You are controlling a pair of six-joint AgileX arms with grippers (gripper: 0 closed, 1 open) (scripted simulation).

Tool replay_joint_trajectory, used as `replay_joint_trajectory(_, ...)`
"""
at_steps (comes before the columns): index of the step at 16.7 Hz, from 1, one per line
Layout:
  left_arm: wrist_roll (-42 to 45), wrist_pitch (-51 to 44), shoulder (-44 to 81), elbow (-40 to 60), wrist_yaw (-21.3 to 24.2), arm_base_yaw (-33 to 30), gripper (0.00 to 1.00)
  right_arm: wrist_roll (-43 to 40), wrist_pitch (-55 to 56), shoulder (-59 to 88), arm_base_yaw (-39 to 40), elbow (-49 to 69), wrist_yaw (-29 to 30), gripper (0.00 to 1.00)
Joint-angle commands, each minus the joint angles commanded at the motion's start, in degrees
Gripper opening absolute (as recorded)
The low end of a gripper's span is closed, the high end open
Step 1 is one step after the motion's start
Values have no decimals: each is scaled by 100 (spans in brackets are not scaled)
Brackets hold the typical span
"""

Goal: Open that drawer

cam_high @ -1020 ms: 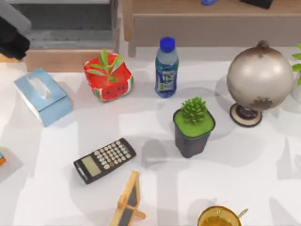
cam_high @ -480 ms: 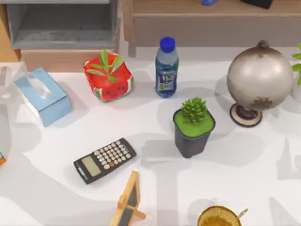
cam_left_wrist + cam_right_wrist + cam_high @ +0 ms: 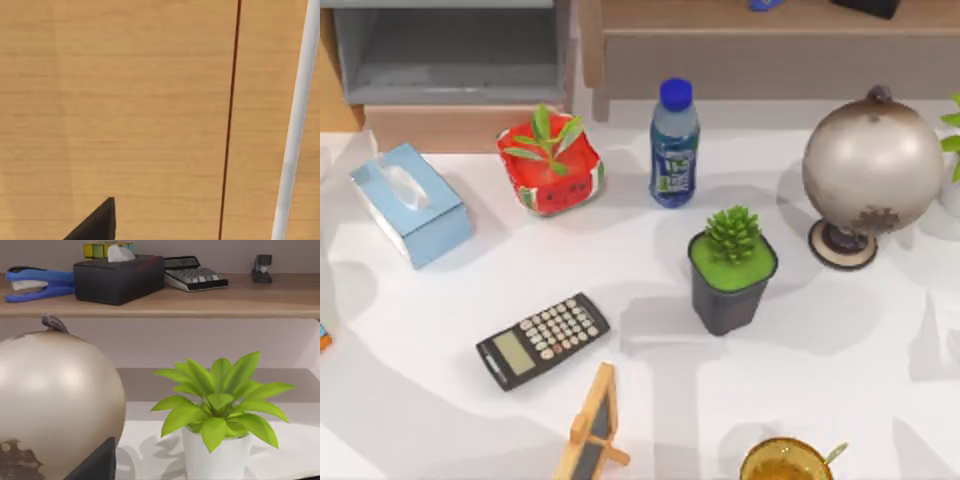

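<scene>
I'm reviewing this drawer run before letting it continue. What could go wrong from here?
The drawer at the table's back left looks pulled out already, so further pulling may overextend it. The tissue box and the watermelon planter sit just in front of it and could be knocked as an arm moves there. The left wrist view shows a wood panel very close, so scraping is possible.

One dark fingertip of my left gripper point(image 3: 95, 222) juts into the left wrist view; likewise one of my right gripper point(image 3: 95, 465), seemingly held level.
</scene>
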Motion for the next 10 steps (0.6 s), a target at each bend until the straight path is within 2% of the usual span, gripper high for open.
replay_joint_trajectory(10,4,-332,325,679,-131,-120,100,0,0,0,0,0,0,100)
